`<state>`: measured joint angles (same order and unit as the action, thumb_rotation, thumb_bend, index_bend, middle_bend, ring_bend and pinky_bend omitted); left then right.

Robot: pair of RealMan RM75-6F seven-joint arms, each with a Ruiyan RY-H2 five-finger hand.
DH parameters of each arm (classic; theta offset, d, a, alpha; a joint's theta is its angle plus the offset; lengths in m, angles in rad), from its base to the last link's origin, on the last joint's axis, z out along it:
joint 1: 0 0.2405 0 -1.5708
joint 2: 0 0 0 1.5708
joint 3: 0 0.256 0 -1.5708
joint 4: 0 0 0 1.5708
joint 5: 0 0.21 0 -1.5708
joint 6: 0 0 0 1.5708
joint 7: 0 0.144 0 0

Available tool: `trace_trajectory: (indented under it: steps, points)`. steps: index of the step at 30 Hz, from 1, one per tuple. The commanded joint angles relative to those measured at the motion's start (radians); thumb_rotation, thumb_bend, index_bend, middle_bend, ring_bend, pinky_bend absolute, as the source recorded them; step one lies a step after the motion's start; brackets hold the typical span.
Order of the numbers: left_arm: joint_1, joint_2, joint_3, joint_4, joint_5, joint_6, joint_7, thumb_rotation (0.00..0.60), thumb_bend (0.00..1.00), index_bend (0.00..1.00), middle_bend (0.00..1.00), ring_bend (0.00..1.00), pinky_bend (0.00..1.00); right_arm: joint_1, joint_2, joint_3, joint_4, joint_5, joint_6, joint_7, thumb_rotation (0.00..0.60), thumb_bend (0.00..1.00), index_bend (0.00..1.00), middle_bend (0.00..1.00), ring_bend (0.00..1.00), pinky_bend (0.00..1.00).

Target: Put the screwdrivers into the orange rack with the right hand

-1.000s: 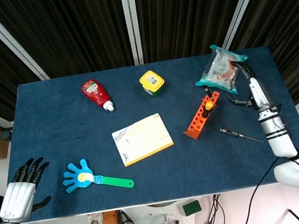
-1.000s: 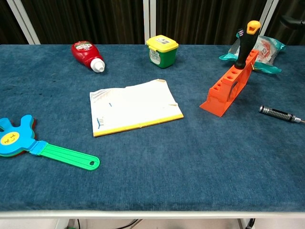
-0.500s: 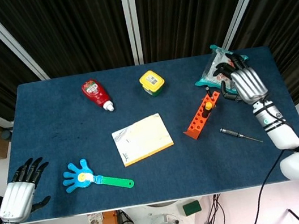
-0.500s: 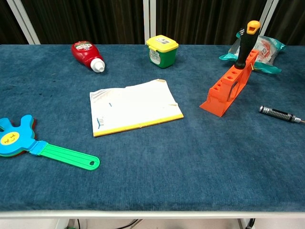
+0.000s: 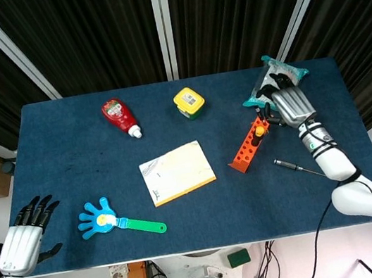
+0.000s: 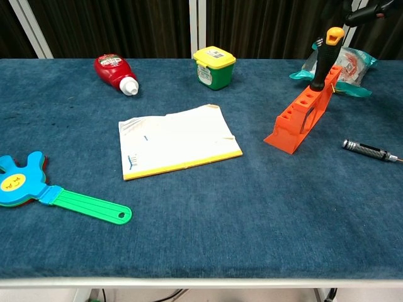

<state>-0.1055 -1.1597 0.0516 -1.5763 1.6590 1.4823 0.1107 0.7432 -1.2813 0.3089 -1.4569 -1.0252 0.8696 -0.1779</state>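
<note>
Two in rack: screwdrivers (image 6: 325, 55) upright in rack (image 6: 302, 111).
Loose screwdriver (image 5: 299, 168): on desk (image 5: 69, 165), rack's 4 o'clock.
Right hand (image 5: 288, 103): above rack's far end, fingers partly curled, holding nothing.
Left hand (image 5: 27, 233): 7 o'clock, empty.

no readable text (labels too small)

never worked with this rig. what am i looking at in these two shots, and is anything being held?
Two robot arms with five-finger hands work at a blue cloth table. The head view looks down from above, the chest view level from the front.

Two black-handled screwdrivers, one with an orange cap, stand in the orange plastic rack; a slim dark metal screwdriver lies beside the rack. The right hand hovers above the rack, fingers partly curled, holding nothing. The left hand is open off the near left corner.

Also there: red sauce bottle, yellow-lidded green tub, yellow-edged notepad, blue hand-shaped clapper toy, clear snack bag.
</note>
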Motion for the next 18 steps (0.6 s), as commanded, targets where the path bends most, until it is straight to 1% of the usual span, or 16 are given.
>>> trace_trajectory:
  steps: [1, 10, 18]
  points:
    - [0.0, 0.0, 0.0, 0.001, 0.0, 0.0, -0.001, 0.6, 0.06, 0.16, 0.08, 0.03, 0.18, 0.012, -0.028, 0.0, 0.031, 0.0, -0.014, 0.038, 0.368, 0.83, 0.3, 0.24, 0.0, 0.0]
    - [0.0, 0.0, 0.0, 0.0, -0.002, -0.001, 0.0, 0.6, 0.06, 0.16, 0.08, 0.03, 0.18, 0.025, -0.059, -0.021, 0.072, -0.007, -0.025, 0.048, 0.367, 0.84, 0.29, 0.24, 0.0, 0.0]
    - [-0.001, 0.0, 0.0, 0.0, -0.002, -0.001, -0.001, 0.6, 0.06, 0.16, 0.08, 0.03, 0.18, 0.031, -0.069, -0.033, 0.085, -0.012, -0.028, 0.054, 0.368, 0.89, 0.29, 0.24, 0.0, 0.0]
